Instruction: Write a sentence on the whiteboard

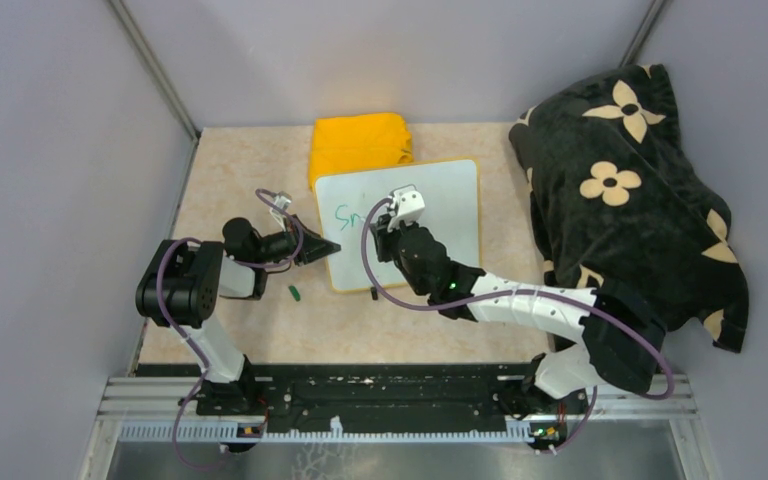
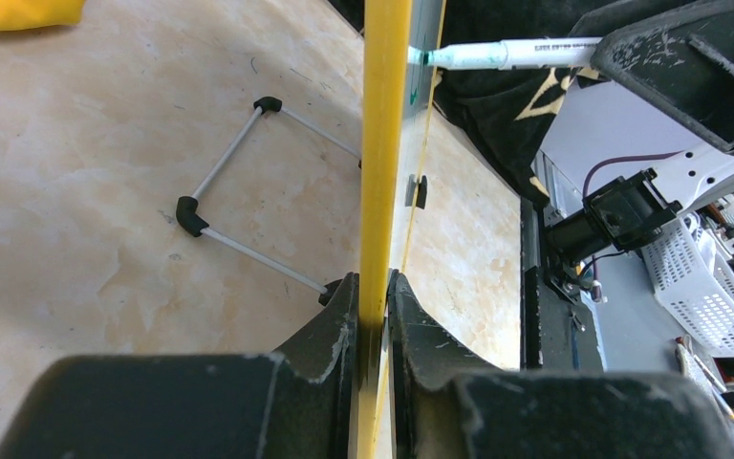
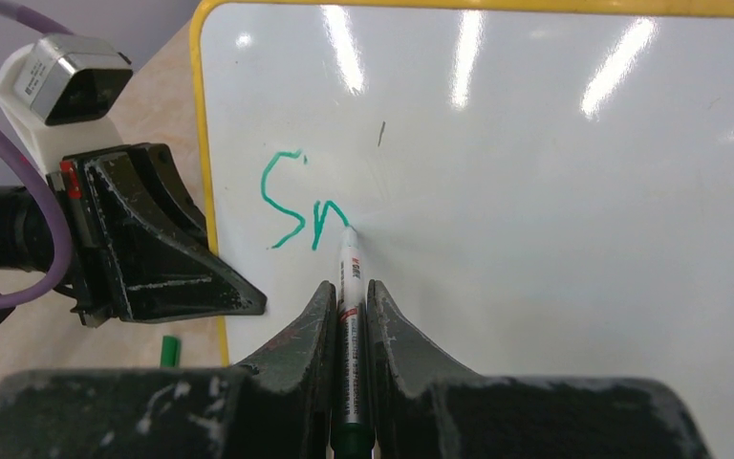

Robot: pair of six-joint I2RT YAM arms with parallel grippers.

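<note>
The whiteboard point(image 1: 450, 215) with its yellow rim point(image 2: 385, 143) stands mid-table. My left gripper point(image 1: 332, 247) is shut on the board's left edge; in the left wrist view its jaws point(image 2: 373, 282) pinch the rim. My right gripper point(image 3: 349, 287) is shut on a green marker point(image 3: 350, 273), held to the board point(image 3: 535, 191) with the tip touching the surface. Of the sentence, only the green letters "Sn" point(image 3: 301, 201) show, near the upper left corner. The marker tip sits at the end of the "n". The marker point(image 2: 507, 54) also shows in the left wrist view.
A folded yellow cloth point(image 1: 360, 143) lies behind the board. A black blanket with cream flowers point(image 1: 630, 190) fills the right side. The marker's green cap point(image 1: 295, 293) lies near the left gripper. A wire stand point(image 2: 239, 191) sticks out from under the board.
</note>
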